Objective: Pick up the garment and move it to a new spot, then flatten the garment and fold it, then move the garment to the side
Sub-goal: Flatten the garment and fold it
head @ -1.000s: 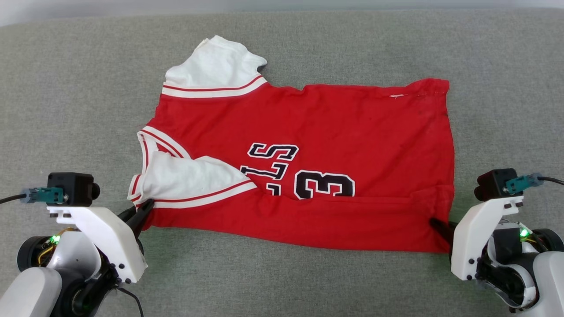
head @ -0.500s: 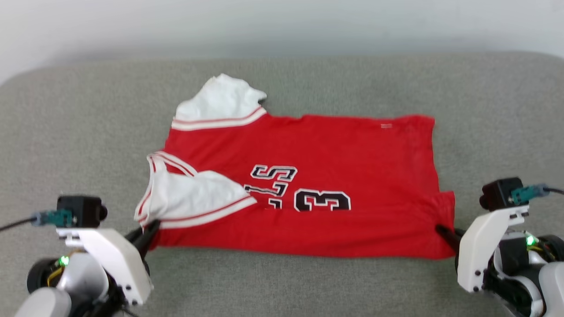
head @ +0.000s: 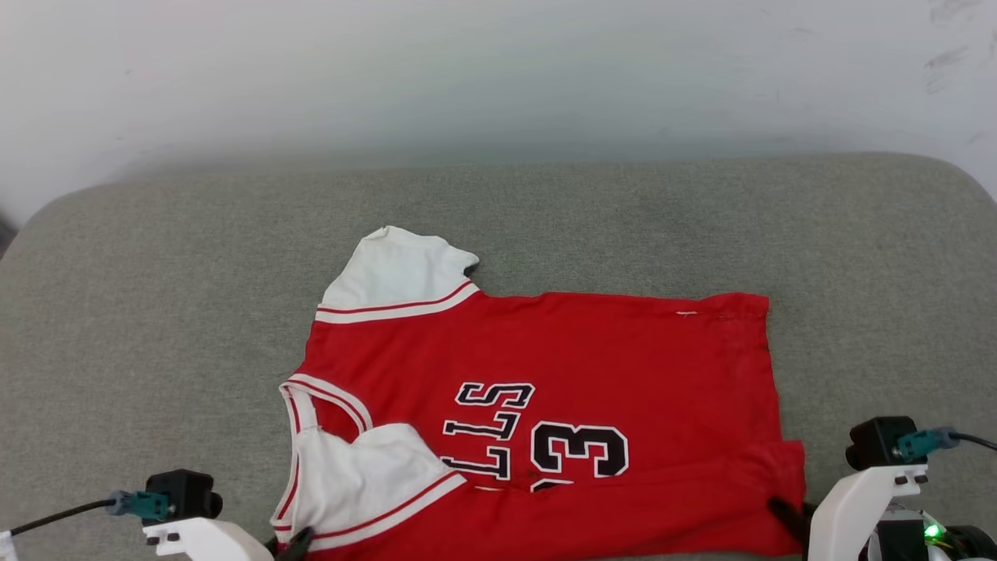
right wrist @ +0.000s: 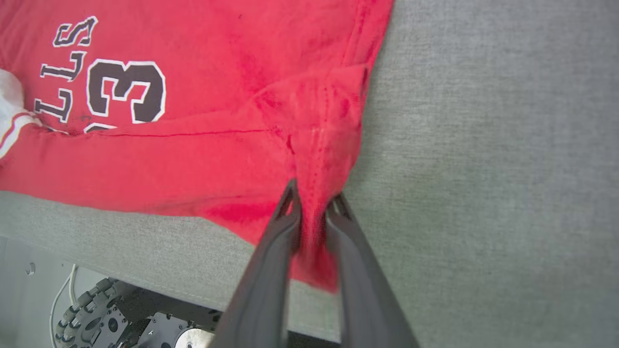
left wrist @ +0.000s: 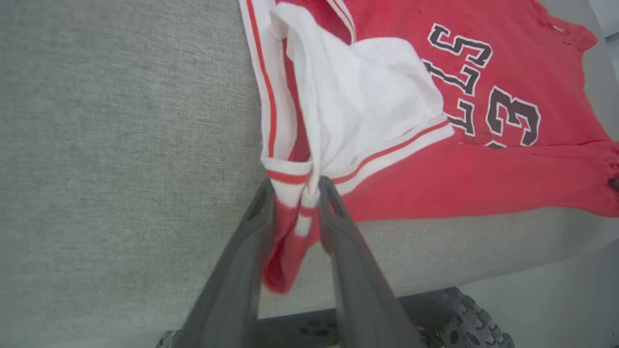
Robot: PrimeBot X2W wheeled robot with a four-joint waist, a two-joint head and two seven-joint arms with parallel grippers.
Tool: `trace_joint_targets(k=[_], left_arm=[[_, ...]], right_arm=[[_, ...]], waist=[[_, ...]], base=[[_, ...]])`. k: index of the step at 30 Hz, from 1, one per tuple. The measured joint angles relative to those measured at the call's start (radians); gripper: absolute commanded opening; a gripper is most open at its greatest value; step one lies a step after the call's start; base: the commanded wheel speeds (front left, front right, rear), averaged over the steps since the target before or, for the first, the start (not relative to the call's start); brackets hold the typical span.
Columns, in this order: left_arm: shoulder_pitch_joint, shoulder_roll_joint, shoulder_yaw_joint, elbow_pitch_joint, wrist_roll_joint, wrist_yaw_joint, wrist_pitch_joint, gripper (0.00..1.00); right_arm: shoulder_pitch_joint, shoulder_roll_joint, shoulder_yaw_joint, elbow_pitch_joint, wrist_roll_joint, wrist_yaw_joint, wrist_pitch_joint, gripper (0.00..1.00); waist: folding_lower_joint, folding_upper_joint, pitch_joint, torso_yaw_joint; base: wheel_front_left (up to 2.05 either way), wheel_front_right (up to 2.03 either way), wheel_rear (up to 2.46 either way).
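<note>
The garment (head: 584, 366) lies spread front up on the grey cushion (head: 156, 312), low in the middle of the head view, neckline toward the frame's left, hem toward the right, black lettering and numeral reading sideways. One white sleeve (head: 397, 273) pokes toward the upper left, and the other sleeve (head: 366, 475) is flopped over the red chest at lower left. My left gripper (left wrist: 296, 191) is clamped on the striped trim beside that flopped sleeve, with cloth bunched between both fingers and a red loop hanging beneath. My right gripper (right wrist: 314, 203) pinches the hem corner at lower right, red fabric puckered tight between the fingertips. The shirt's bottom edge is folded up over part of the numeral. A pale wall (head: 467, 78) runs across the top.
</note>
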Motion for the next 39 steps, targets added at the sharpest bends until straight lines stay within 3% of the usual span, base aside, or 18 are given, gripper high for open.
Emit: trace_joint_targets(k=[5, 10, 15, 20, 24, 31, 39], left_arm=[[-0.042, -0.04, -0.008, 0.054, 0.026, -0.013, -0.064, 1.0], [-0.089, -0.042, 0.01, 0.072, 0.075, -0.018, -0.144, 1.0], [-0.146, -0.04, 0.032, 0.068, 0.146, 0.019, -0.225, 1.0], [-0.244, -0.048, 0.046, 0.07, 0.194, 0.049, -0.274, 1.0], [-0.372, -0.054, 0.052, 0.087, 0.211, 0.048, -0.283, 1.0], [-0.672, -0.024, 0.038, 0.204, 0.221, -0.019, -0.216, 1.0], [-0.944, 0.058, -0.026, 0.369, 0.19, -0.157, 0.041, 1.0]], right_arm=[[0.01, 0.01, 0.008, 0.023, -0.004, 0.0, -0.121, 1.0], [0.01, 0.008, 0.002, -0.003, -0.021, 0.0, -0.286, 1.0], [-0.008, 0.016, -0.018, -0.054, -0.09, 0.0, -0.451, 1.0], [-0.045, 0.052, -0.038, -0.121, -0.159, 0.0, -0.542, 1.0], [-0.091, 0.085, -0.051, -0.192, -0.193, 0.0, -0.593, 1.0], [-0.188, 0.115, -0.057, -0.275, -0.241, 0.0, -0.658, 1.0], [-0.242, 0.138, -0.022, -0.299, -0.26, 0.0, -0.686, 1.0]], waist=[[0.0, 0.0, 0.005, -0.003], [0.0, 0.0, -0.004, -0.021], [-0.0001, 0.0, -0.014, -0.048], [0.0, 0.0, 0.004, -0.075], [0.0, 0.0, 0.056, -0.089], [0.0001, 0.0, 0.211, -0.115], [0.0003, 0.0, 0.353, -0.182]], base=[[0.0, 0.0, 0.0], [0.0, 0.0, 0.0], [0.0, 0.0, 0.0], [0.0, 0.0, 0.0], [0.0, 0.0, 0.0], [0.0, 0.0, 0.0], [0.0, 0.0, 0.0]])
